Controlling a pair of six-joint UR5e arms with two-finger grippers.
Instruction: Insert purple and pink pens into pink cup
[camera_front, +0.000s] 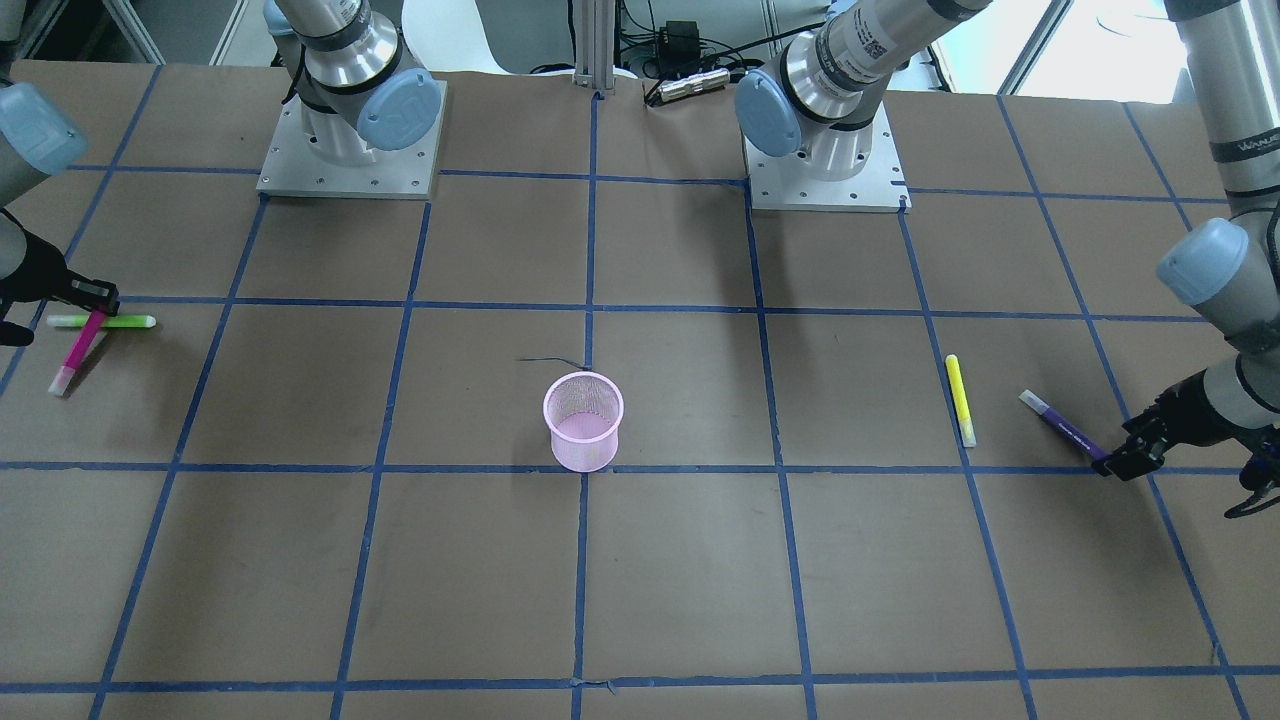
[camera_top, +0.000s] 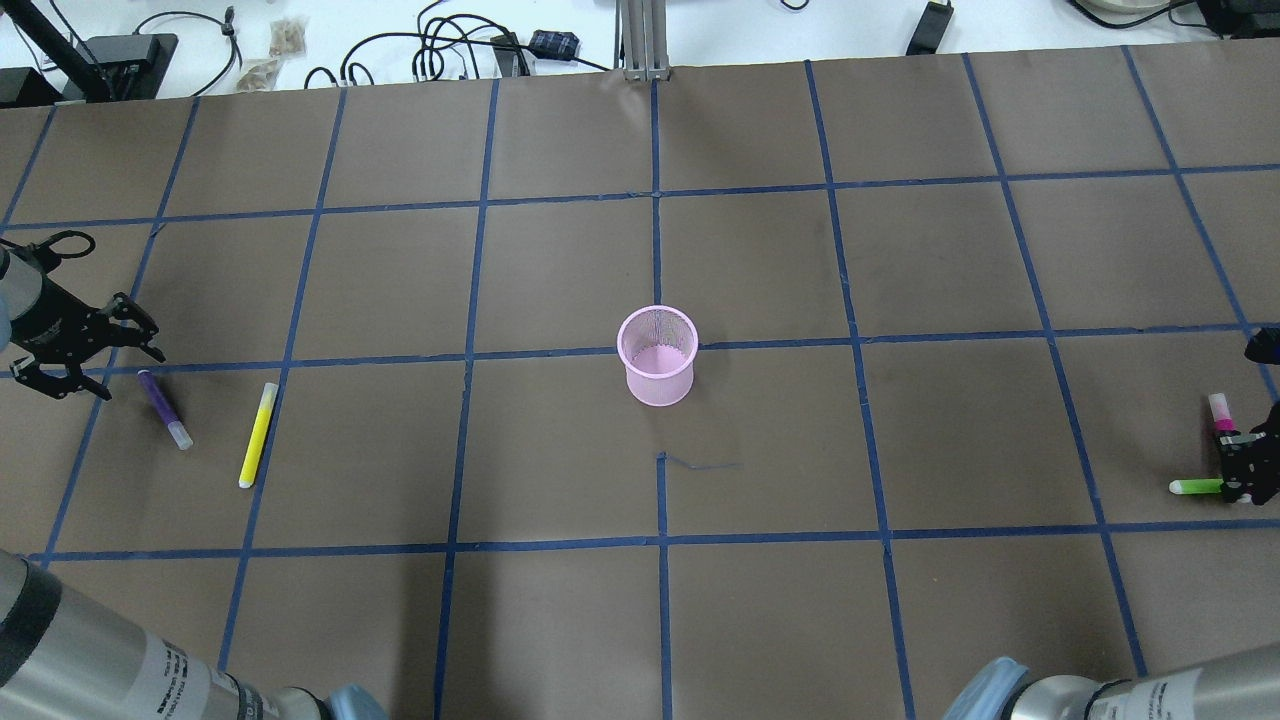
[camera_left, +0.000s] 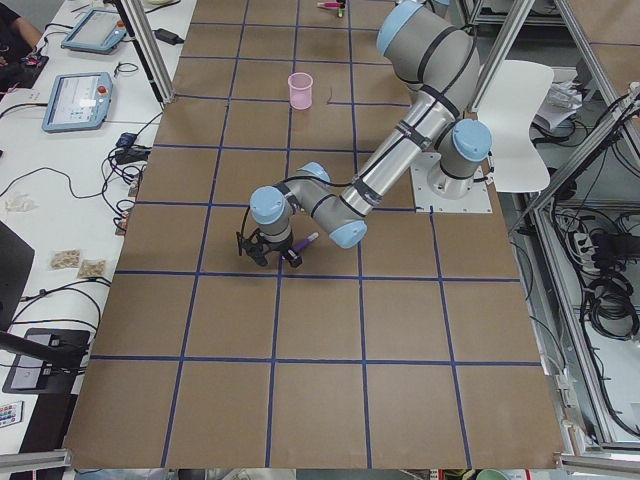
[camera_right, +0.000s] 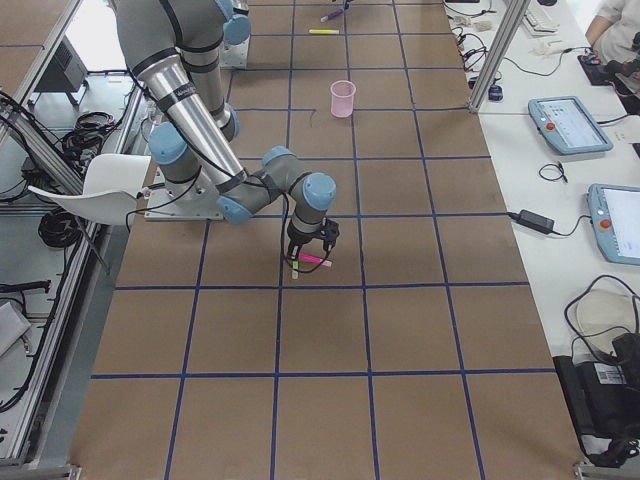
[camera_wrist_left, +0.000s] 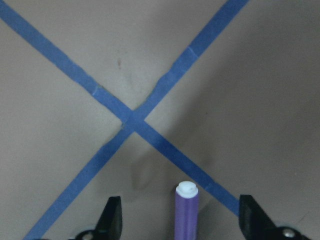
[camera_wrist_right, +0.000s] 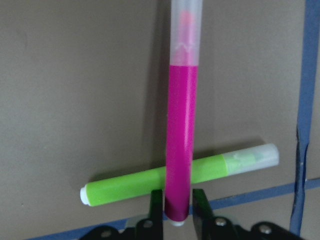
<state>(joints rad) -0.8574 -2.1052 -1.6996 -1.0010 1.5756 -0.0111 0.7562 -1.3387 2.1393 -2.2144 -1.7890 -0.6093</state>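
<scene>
The pink mesh cup stands upright at the table's middle, also in the front view. My left gripper is open at the table's left end. The uncapped end of the purple pen lies between its spread fingers in the left wrist view. My right gripper is shut on one end of the pink pen, which crosses over a green pen. In the front view the pink pen slopes away from the right gripper.
A yellow pen lies on the table beside the purple pen, towards the cup; it also shows in the front view. The green pen lies flat under the pink one. Blue tape lines grid the brown table.
</scene>
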